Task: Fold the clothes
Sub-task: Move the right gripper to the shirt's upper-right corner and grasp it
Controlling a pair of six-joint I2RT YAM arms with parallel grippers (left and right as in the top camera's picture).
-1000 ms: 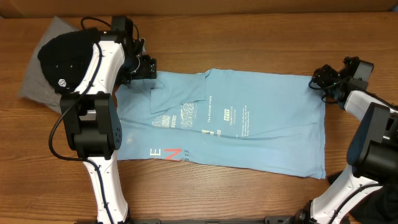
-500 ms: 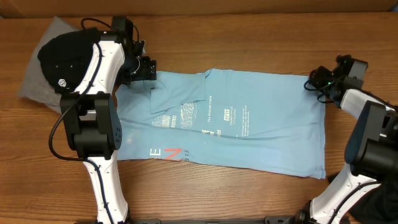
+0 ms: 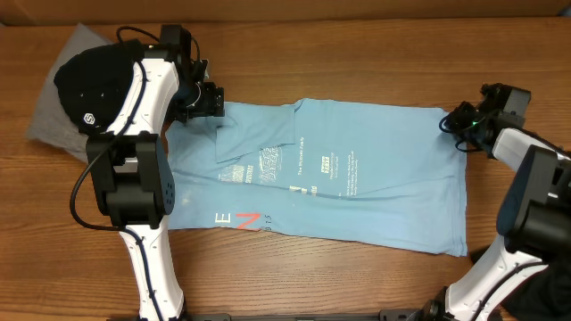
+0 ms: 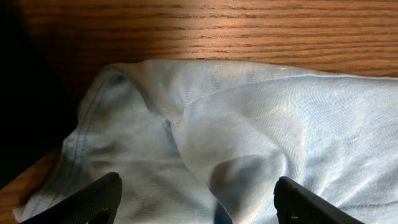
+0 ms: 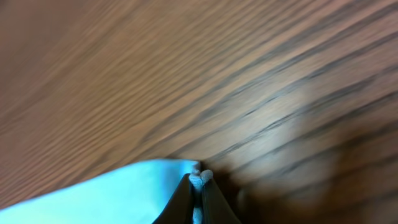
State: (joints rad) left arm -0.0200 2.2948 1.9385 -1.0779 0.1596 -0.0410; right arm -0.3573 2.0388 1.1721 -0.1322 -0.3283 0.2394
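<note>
A large light blue short-sleeved T-shirt (image 3: 357,196) of soft fabric lies spread across the middle of your brown wood-grain table (image 3: 357,53), long side running left to right, with a flap of cloth folded over near its upper left corner. The print faces up. Near the lower left edge you can read a white "E" followed by a red "N" – the smaller letters after them are too small to make out. Blocks of white text and logos sit at the shirt's centre, also too small to read. Your left gripper (image 3: 212,100) hovers at the shirt's upper left corner; the wrist camera shows its two dark fingertips (image 4: 87,202) standing wide apart over rumpled blue cloth and a stitched hem, gripping nothing. Your right gripper (image 3: 455,119) is at the upper right corner – its fingers are pressed together and pinch the very tip of the shirt's corner (image 5: 198,186), bare wood beyond it. A crumpled grey cloth (image 3: 49,111) lies at the far left, partly hidden behind the left arm.
</note>
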